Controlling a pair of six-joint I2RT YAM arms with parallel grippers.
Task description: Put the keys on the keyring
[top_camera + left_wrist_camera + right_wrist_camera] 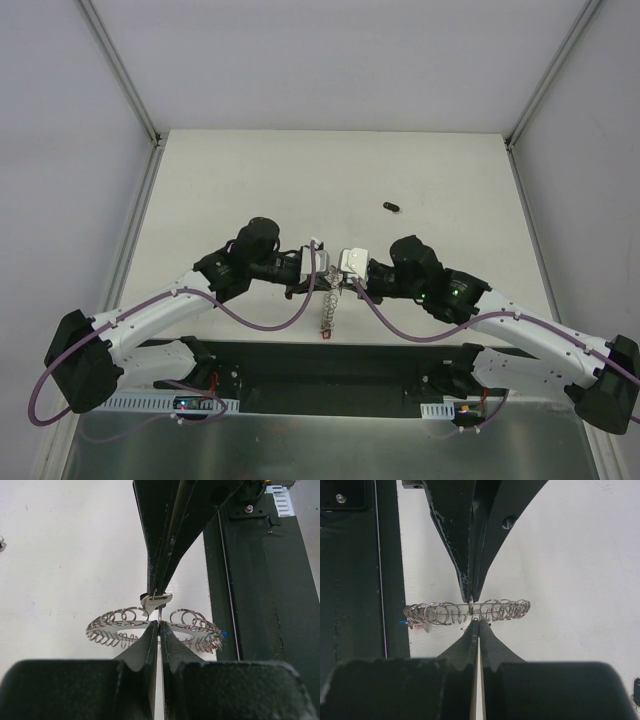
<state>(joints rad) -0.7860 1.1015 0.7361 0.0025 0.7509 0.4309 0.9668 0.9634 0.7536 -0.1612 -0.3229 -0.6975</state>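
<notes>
Your left claw [159, 630] pinches the keyring and your right claw [478, 626] a small key, yet one key [391, 207] lies loose well beyond them.

White links [150, 316], black joints [256, 240], purple cables [266, 322], black fingers [142, 652].

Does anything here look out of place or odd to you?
One black key lies alone far up the table, well away from the keyring. That ring is pinched between the left fingers, held on edge rather than lying flat.
</notes>
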